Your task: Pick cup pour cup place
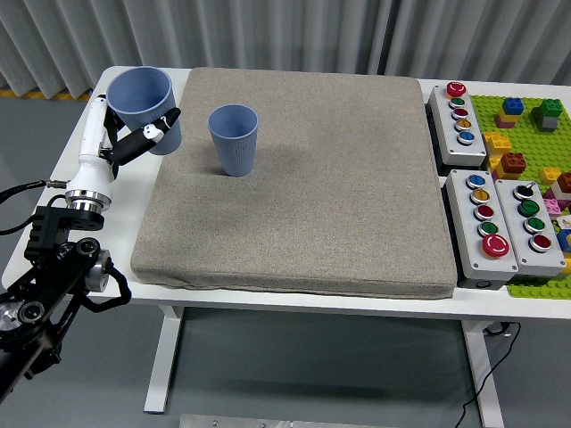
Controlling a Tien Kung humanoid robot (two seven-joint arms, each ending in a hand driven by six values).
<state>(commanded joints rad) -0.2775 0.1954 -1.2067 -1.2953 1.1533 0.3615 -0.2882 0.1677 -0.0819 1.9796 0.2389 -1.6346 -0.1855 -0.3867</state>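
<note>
My left hand (134, 134) is shut on a blue cup (143, 104) and holds it upright at the left edge of the grey mat (303, 205), well above the table. A second blue cup (234, 139) stands upright on the mat, to the right of the held cup and apart from it. My left arm rises from the lower left corner. My right hand is out of view.
Three grey button boxes (459, 113) (481, 224) (531, 223) lie right of the mat. A green baseplate (535, 134) with several toy bricks lies at the far right. White table (76, 178) shows left of the mat.
</note>
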